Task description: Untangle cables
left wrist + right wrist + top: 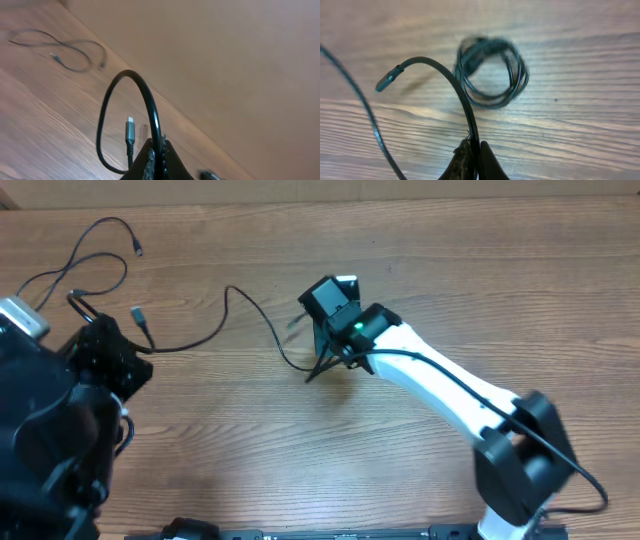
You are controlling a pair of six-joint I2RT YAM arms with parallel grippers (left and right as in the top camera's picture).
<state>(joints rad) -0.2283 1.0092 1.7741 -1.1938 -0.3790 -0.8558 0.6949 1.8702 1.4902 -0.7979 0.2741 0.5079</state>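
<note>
Two tools clamped at once is where the trouble could start. Across the broad brown wood-grain table (450,260), the white right arm (450,385) reaches in from the near edge, and a long thin glossy black cord (227,290) snakes between it and the black left arm at the far-left side. I judge that both ends of this one cord are held. If the arms draw apart faster than the slack pays out, the cord will go taut and either slip free or jerk whatever lies along it. A second loose black cord (105,221) curls by the left corner, near the left arm, and a wide swing there could catch it and drag it back into the work. Just beside the right tool (472,150), whose jaws are pressed together on the cord, sits a small wound coil of black cord (519,75). Pulling upward could cinch that coil tighter rather than open it, though I cannot tell whether it joins the held strand. The left tool (156,152) is likewise closed on its arching strand. Both grips sit close to the ends, by the dark plug tip (387,81) and the grey metal plug (130,129), so a small slip would lose the cord.
</note>
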